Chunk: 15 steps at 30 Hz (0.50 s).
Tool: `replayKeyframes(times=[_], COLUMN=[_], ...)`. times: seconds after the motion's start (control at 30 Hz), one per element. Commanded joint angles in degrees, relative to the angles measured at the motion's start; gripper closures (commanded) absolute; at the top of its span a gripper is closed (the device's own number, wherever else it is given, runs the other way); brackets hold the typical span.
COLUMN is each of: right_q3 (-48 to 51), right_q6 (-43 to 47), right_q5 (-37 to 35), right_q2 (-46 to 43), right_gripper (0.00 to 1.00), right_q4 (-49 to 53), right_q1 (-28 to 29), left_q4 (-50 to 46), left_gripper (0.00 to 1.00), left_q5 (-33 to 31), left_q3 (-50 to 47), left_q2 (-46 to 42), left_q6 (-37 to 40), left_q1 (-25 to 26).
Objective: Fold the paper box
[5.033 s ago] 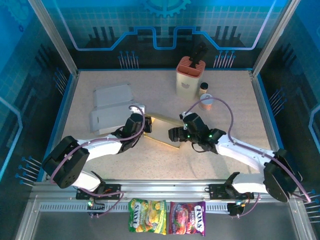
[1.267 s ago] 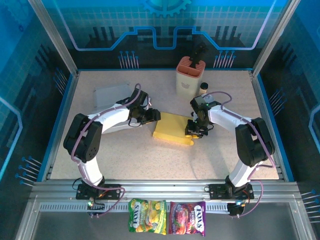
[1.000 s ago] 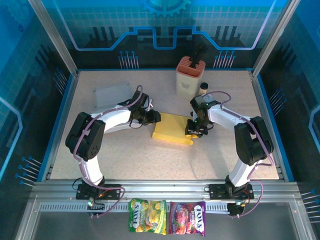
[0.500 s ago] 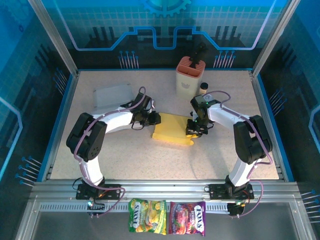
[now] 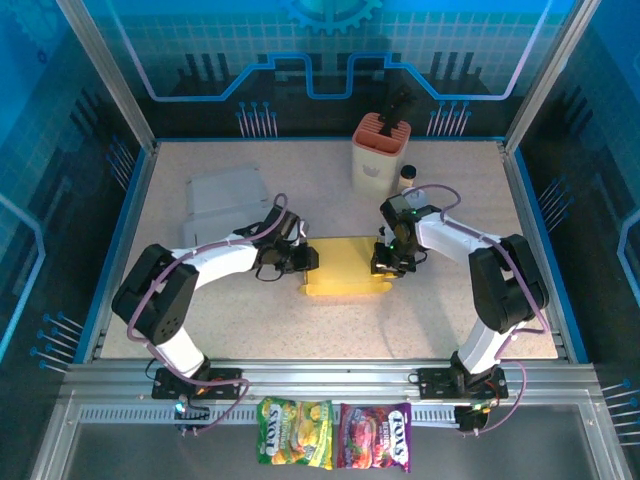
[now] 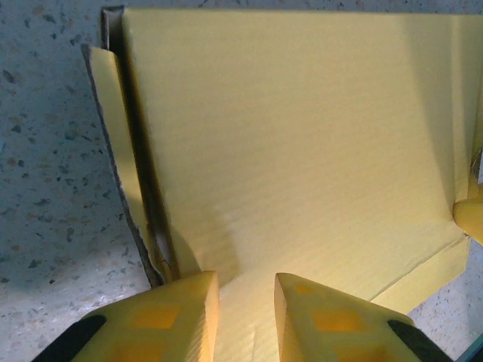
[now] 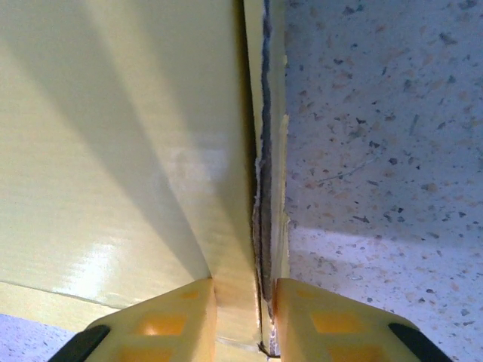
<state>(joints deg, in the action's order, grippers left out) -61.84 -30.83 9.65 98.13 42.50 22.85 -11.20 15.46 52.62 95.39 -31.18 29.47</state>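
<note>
The paper box (image 5: 345, 270) lies on the table (image 5: 450, 300) between the two grippers, its long sides running from one to the other. The left gripper (image 5: 308, 259) is at the box's left end and the right gripper (image 5: 384, 263) at its right end, each touching it.

From the left wrist, a broad yellow panel of the box (image 6: 302, 151) stretches ahead of the left gripper (image 6: 246, 302). A narrow side flap with a dark raw edge stands just to the left of the left finger (image 6: 177, 317). The two fingers sit close together with cardboard showing in the slim gap between them. Whether they pinch it or only rest against it cannot be told here. Speckled table shows to the left of the flap.

From the right wrist, the right gripper (image 7: 245, 309) is clamped on the box. A corrugated cardboard edge runs straight ahead out of the gap, with one finger (image 7: 162, 320) pressed to the smooth yellow face on its left and the other against the thin strip on its right. The large panel (image 7: 113, 151) spreads away to the gripper's left, and bare table lies to its right.

Well beyond the left gripper lie flat grey sheets (image 5: 225, 190). Beyond the right gripper stand a pink-topped holder (image 5: 380, 150) and a small bottle (image 5: 408, 178) beside it.
</note>
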Motion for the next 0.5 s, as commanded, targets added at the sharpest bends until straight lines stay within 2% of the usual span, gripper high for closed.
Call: replayKeyframes(times=[0.0, 0.37, 0.47], right_q3=[1.07, 1.02, 1.11], right_q6=[1.12, 1.77, 1.74], right_q5=[-1.08, -1.74, -1.95], right_q2=[0.97, -0.52, -0.56], right_gripper=[0.73, 0.77, 0.77], right_q4=[1.18, 1.97, 2.05], right_q1=[0.53, 0.62, 0.61], left_q4=[-3.98, -3.37, -9.14], left_gripper=[0.73, 0.66, 0.61], left_q5=[0.53, -0.83, -3.43], left_q3=[-1.91, 4.42, 6.7], left_q2=[-0.27, -9.07, -8.87], left_q6=[-0.13, -4.48, -3.76], left_q1=[0.47, 0.58, 0.32])
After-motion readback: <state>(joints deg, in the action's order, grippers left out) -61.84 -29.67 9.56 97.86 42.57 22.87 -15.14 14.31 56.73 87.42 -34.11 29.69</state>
